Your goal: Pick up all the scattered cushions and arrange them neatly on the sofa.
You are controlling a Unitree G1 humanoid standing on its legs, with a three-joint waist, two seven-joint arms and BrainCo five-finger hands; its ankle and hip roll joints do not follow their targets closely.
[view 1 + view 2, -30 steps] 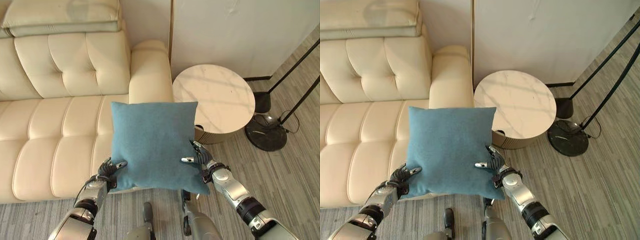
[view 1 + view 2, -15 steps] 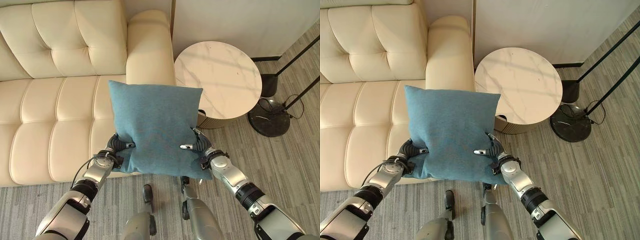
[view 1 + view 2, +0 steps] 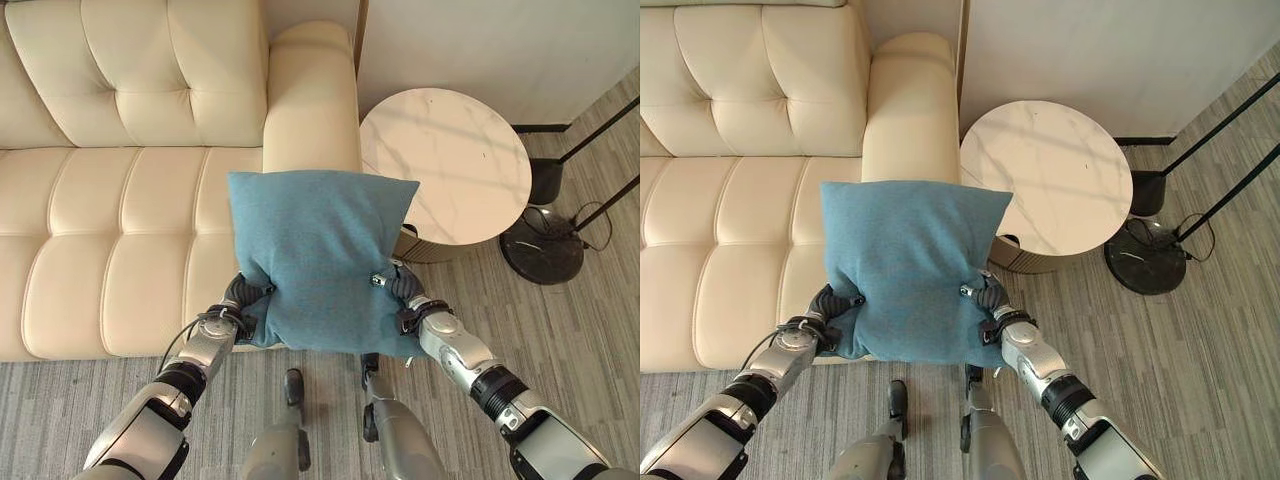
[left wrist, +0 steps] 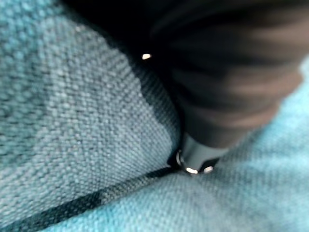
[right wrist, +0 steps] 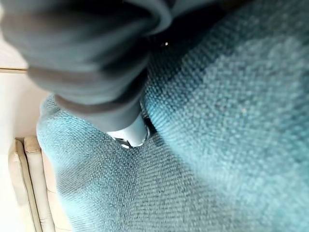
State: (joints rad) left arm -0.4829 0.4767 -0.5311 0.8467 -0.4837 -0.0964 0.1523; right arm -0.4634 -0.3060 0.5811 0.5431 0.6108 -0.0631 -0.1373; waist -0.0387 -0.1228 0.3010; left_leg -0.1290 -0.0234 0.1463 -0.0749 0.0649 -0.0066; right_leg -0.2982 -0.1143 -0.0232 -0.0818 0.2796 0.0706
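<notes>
Item: blue cushion (image 3: 318, 258), held upright between both robot hands, above the sofa's (image 3: 120, 230) front edge. Left robot hand (image 3: 243, 301) and right robot hand (image 3: 397, 287) each pinched a lower side. Step: carrying. Next, likely: forward onto the seat, then release.

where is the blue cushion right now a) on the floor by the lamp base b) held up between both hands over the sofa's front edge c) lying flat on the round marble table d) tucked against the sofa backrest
b: the blue cushion is pinched at its lower corners by the left hand and the right hand, raised in front of the sofa beside the round table.
</notes>
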